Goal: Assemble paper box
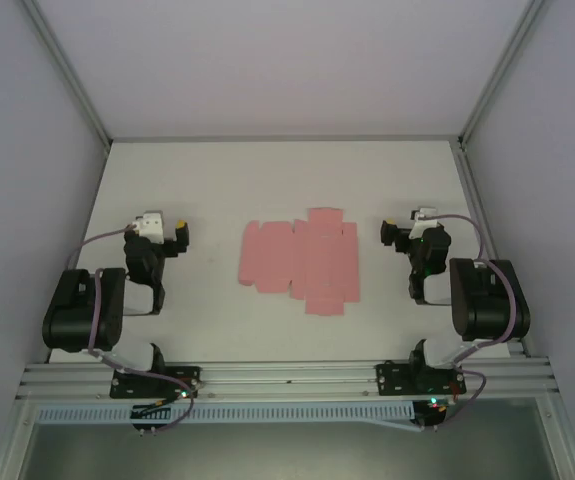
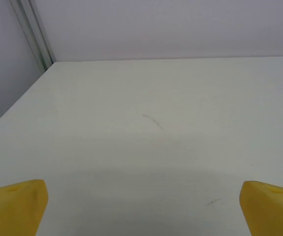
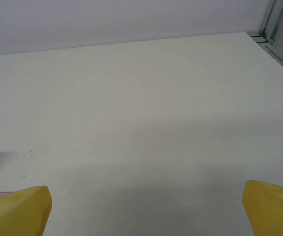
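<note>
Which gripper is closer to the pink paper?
The right gripper: its gap to the flat pink paper box is narrower than that of the left gripper.

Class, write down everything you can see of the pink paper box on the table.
The paper box is an unfolded sheet of thin pink card, die-cut into joined rectangular panels with flaps jutting from its far and near edges. It lies flat near the middle of the white table, and nothing else touches it.
</note>
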